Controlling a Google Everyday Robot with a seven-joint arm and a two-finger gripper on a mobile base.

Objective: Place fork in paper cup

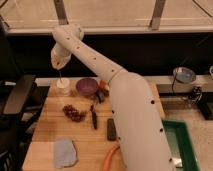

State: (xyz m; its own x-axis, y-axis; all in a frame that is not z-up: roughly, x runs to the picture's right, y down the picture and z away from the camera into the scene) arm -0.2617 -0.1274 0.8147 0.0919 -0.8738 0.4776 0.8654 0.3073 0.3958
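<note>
Two fingers of the gripper [59,67] are closed on the top of the fork [60,76], as far as I can judge: the fingers themselves are small and dark under the white wrist, but a thin pale line hangs straight down from them and nothing else supports it. The fork is held upright, probably so that its lower end can enter the narrow mouth of the paper cup [63,86] without catching the rim. Its lower tip is just above the cup or already at the rim; I cannot tell which. The cup stands at the far left corner of the wooden table [45,130], and the gripper is directly over it, so I think the lowering or release step is in hand and the task is nearly done. Just to the right of the cup stands the purple bowl [87,86], close enough that a tilted fork could fall there instead. Nearer on the table lie a bunch of grapes [74,112], a black-handled knife [93,116] and a black remote [112,129], all well apart from the cup. At the near edge are a grey cloth [65,152] and an orange carrot [111,156]. The white arm [95,57] reaches from the right over the far side, leaving these things untouched.
</note>
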